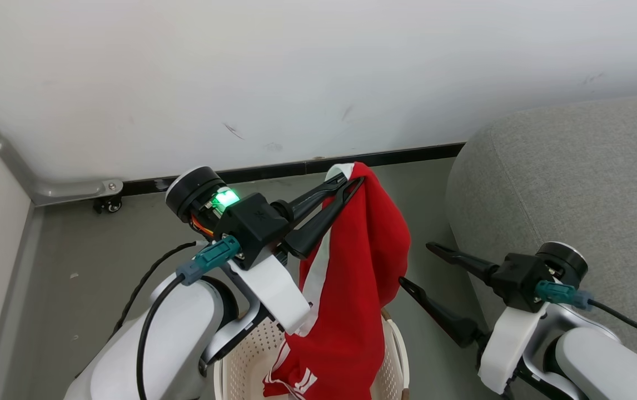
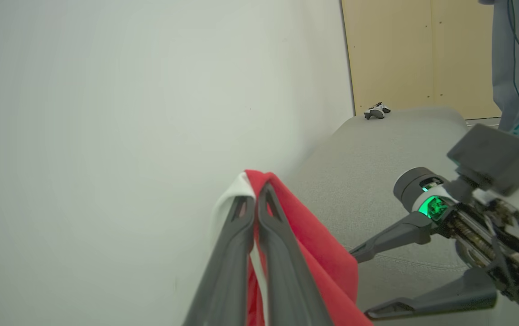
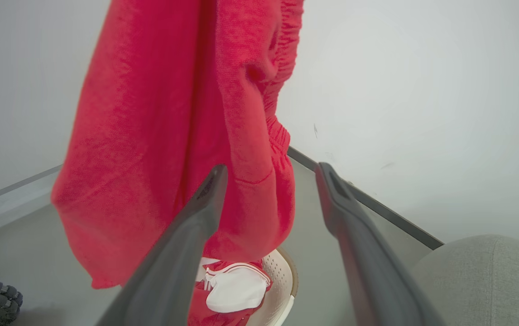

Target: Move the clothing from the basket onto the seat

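My left gripper [image 1: 353, 180] is shut on the top fold of a red garment with white stripes, part of the clothing [image 1: 363, 266]. It hangs down into the cream perforated basket [image 1: 246, 361] at the bottom of the head view. In the left wrist view the gripper [image 2: 255, 194] pinches red and white cloth [image 2: 318, 253]. My right gripper [image 1: 414, 262] stands open just right of the hanging garment, touching nothing, between it and the grey seat [image 1: 574, 178]. In the right wrist view its spread fingers [image 3: 271, 168] frame the hanging cloth [image 3: 173, 136]. More red and white clothing [image 3: 234, 287] lies in the basket [image 3: 282, 276].
A white wall with a dark baseboard [image 1: 352, 161] runs close behind the basket, meeting a side wall on the left. A small caster [image 1: 108, 204] sits at the wall's foot. A small grey and black object [image 2: 376, 111] lies on the seat's far end, before a wooden panel [image 2: 400, 54].
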